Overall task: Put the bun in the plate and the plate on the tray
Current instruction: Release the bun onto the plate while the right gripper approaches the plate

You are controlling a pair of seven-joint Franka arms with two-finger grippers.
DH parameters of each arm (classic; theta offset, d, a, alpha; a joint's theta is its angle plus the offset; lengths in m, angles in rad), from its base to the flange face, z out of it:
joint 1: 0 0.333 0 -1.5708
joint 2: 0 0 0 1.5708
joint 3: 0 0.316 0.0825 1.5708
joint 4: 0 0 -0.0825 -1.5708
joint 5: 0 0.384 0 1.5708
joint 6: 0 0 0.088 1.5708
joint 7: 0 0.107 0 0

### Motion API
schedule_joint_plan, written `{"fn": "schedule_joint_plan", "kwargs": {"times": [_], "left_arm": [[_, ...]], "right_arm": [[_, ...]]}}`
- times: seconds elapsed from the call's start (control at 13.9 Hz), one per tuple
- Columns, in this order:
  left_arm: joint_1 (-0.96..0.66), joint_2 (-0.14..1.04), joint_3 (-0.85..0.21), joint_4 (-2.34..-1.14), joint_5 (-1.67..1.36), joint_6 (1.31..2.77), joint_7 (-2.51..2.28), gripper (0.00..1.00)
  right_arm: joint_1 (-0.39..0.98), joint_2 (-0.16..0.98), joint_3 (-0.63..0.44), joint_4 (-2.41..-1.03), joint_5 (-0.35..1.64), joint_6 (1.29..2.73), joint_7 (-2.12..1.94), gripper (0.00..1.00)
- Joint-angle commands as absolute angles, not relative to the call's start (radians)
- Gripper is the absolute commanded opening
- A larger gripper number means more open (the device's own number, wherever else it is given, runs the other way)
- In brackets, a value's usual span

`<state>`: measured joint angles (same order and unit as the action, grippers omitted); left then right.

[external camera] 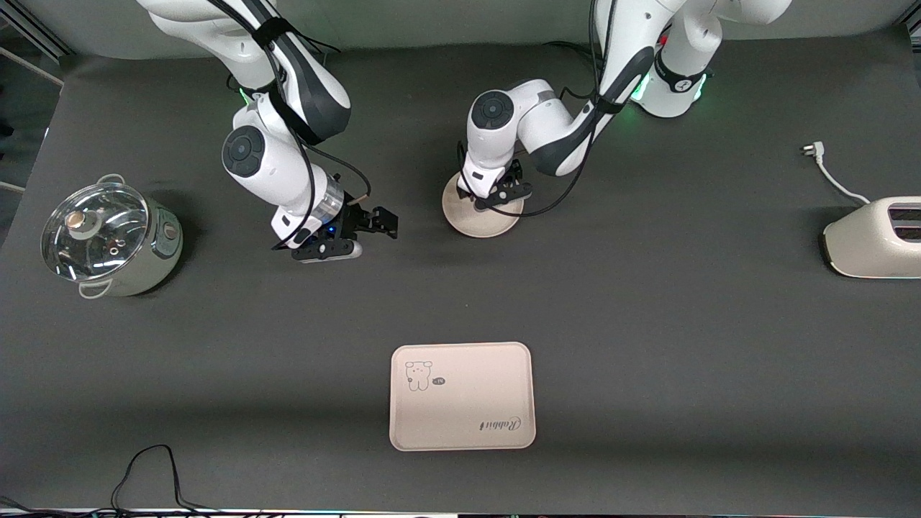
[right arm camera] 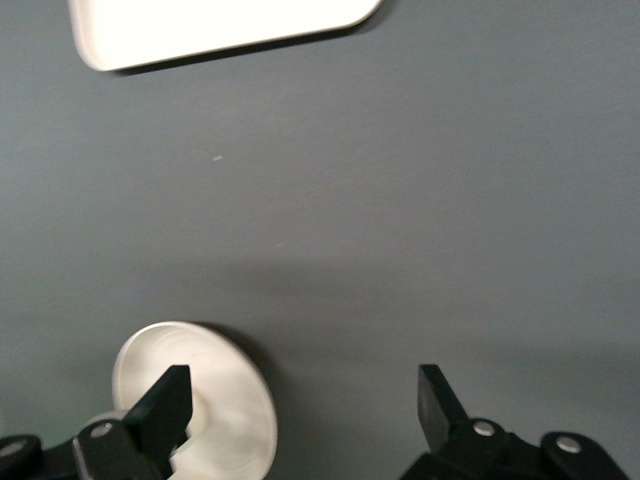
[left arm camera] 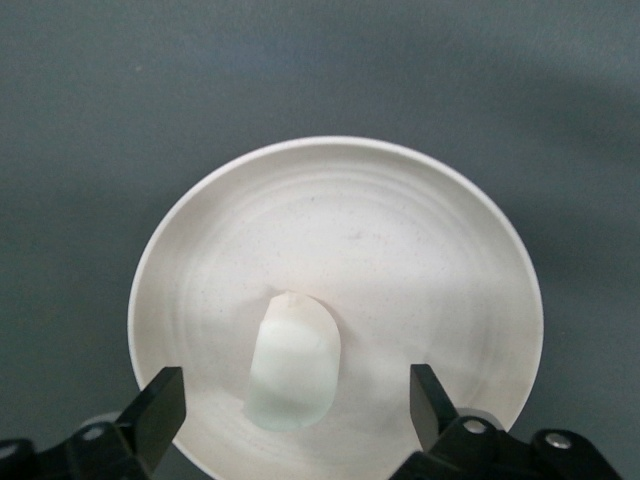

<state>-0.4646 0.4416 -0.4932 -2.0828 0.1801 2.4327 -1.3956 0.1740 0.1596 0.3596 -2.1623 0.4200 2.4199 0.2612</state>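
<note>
The off-white bun [left arm camera: 295,365] lies in the round cream plate [left arm camera: 350,230], between the spread fingers of my left gripper [left arm camera: 295,387], and neither finger touches it. In the front view the left gripper [external camera: 504,193] hangs low over the plate [external camera: 489,223] and hides the bun. My right gripper [external camera: 385,223] stands open and empty over bare table beside the plate [right arm camera: 230,390], toward the right arm's end; its fingertips [right arm camera: 175,390] hold nothing. The rectangular tray [external camera: 462,396] with the bear drawing lies nearer the front camera than the plate; its edge [right arm camera: 200,25] shows in the right wrist view.
A pot with a glass lid [external camera: 108,237] stands at the right arm's end of the table. A cream toaster [external camera: 874,237] with its white cord [external camera: 827,173] sits at the left arm's end. A black cable [external camera: 144,467] loops at the table's front edge.
</note>
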Motion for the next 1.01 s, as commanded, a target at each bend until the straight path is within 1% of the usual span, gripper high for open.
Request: {"fn": "schedule_joint_plan", "kwargs": {"times": [0.0, 0.14, 0.29, 0.43, 0.58, 0.79, 0.94], "left_arm": [[-0.415, 0.381, -0.469, -2.048, 0.196, 2.331, -1.376, 1.00], [-0.358, 0.344, -0.472, -1.985, 0.196, 2.211, -1.362, 1.00], [-0.290, 0.333, -0.469, -1.887, 0.192, 2.084, -1.266, 1.00], [-0.198, 0.341, -0.469, -1.785, 0.190, 1.975, -1.107, 1.00], [-0.100, 0.341, -0.471, -1.705, 0.183, 1.875, -0.937, 1.00], [0.032, 0.319, -0.472, -1.668, 0.183, 1.812, -0.742, 1.00], [0.107, 0.302, -0.471, -1.623, 0.181, 1.728, -0.593, 1.00]], "right_arm": [[0.169, 0.166, 0.365, -2.212, 0.688, 2.483, -0.001, 1.00], [0.169, 0.170, 0.365, -2.241, 0.828, 2.503, -0.116, 1.00], [0.170, 0.172, 0.373, -2.266, 0.873, 2.514, -0.137, 1.00], [0.169, 0.178, 0.438, -2.302, 0.916, 2.595, -0.147, 1.00], [0.169, 0.202, 0.472, -2.322, 0.981, 2.649, -0.207, 1.00], [0.170, 0.232, 0.500, -2.345, 1.142, 2.684, -0.384, 1.00], [0.172, 0.261, 0.546, -2.350, 1.207, 2.733, -0.426, 1.00]]}}
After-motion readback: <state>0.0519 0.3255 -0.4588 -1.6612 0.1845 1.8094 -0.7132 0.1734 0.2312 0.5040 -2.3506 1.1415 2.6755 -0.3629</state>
